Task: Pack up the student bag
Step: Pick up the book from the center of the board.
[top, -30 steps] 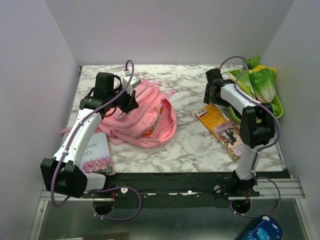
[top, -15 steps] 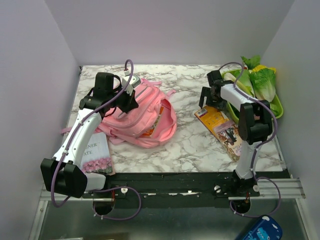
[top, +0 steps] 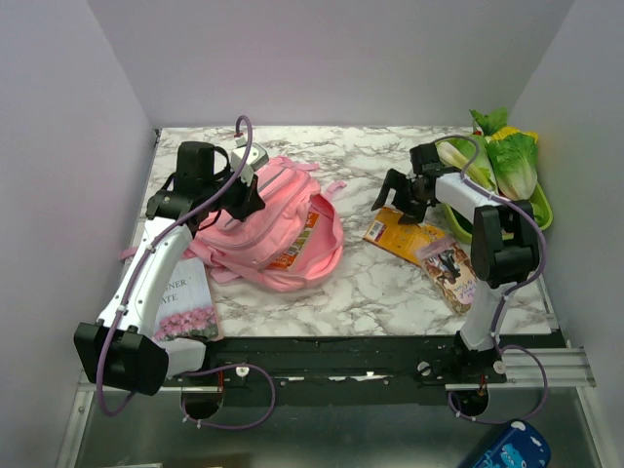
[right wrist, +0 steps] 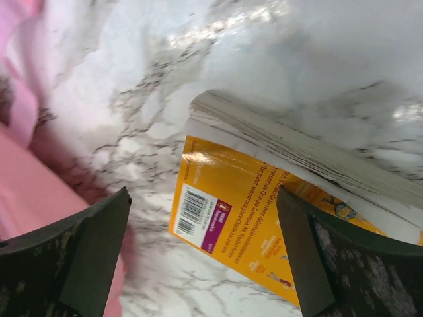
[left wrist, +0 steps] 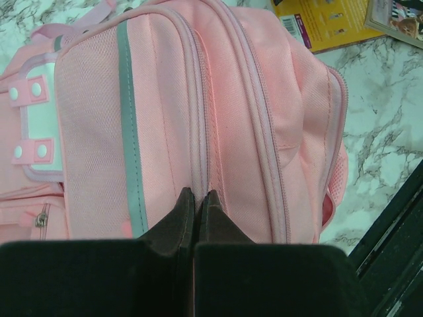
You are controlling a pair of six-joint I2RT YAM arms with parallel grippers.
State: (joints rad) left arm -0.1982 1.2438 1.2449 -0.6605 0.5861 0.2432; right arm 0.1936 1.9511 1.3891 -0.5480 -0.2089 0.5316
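The backpack (top: 268,219) lies slumped on the left half of the marble table (top: 370,283). It is soft pink fabric with a grey-green stripe, a white patch with pink tabs and parallel zip lines along its top. The left gripper (left wrist: 195,198) has its jaws pressed together on the ridge between two zips; whether fabric is pinched is unclear. The right gripper (right wrist: 201,221) is spread wide above the barcode corner of a yellow book (right wrist: 264,218).

White marble tabletop (top: 380,288), plain pale walls (top: 331,58), even light
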